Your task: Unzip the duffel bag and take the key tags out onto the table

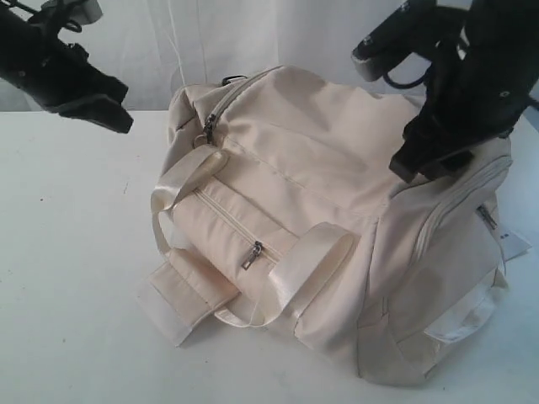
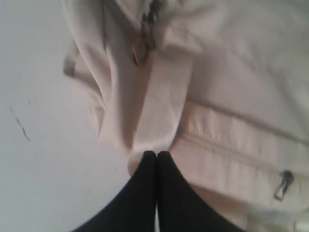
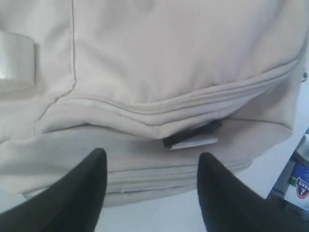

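The cream duffel bag (image 1: 337,219) lies on the white table (image 1: 67,278) with the zip at its right end open. A dark pull (image 1: 208,128) hangs at the end of the top zip, and another pull (image 1: 254,252) sits on the front pocket. My left gripper (image 1: 108,112) hovers shut and empty above the table, left of the bag. In the left wrist view its tips (image 2: 156,154) sit over a shiny strap (image 2: 161,106) below the top pull (image 2: 141,50). My right gripper (image 1: 429,160) stands open over the bag's right end. Its fingers (image 3: 99,164) flank a side zip seam (image 3: 183,104). A key tag shows in the opening.
A dark tag with a white label (image 3: 193,135) sticks out under the side seam. The bag's webbing handles (image 1: 303,265) loop over its front toward me. White curtain hangs behind the table. A blue-labelled object (image 3: 301,181) stands off the table's edge.
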